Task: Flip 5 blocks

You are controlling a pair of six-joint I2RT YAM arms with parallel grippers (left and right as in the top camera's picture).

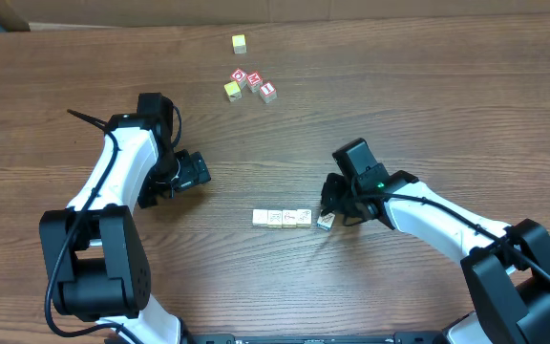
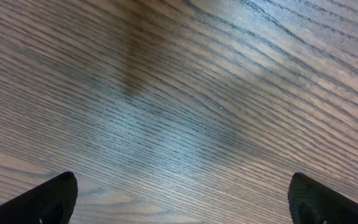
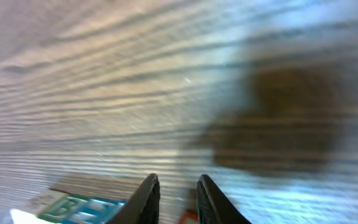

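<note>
- Row of blocks (image 1: 283,218): four pale cubes touching side by side on the table (image 1: 399,96); reference for every entry.
- End block (image 1: 325,222): just off the row's right end, tilted, at the right gripper's tip.
- Right gripper (image 1: 330,206): fingers narrowly apart; whether it grasps the end block cannot be told.
- Left gripper (image 1: 201,172): released wide, well left of the row, over bare wood.
- Step, judged: turning the end block. Roll it away from the row, seat it flat, spare the neighbours.
- Writing: red-faced cubes (image 1: 254,82), far beyond the row, letters too small; near block (image 3: 73,208), blue-green marks blurred, unreadable.
</note>
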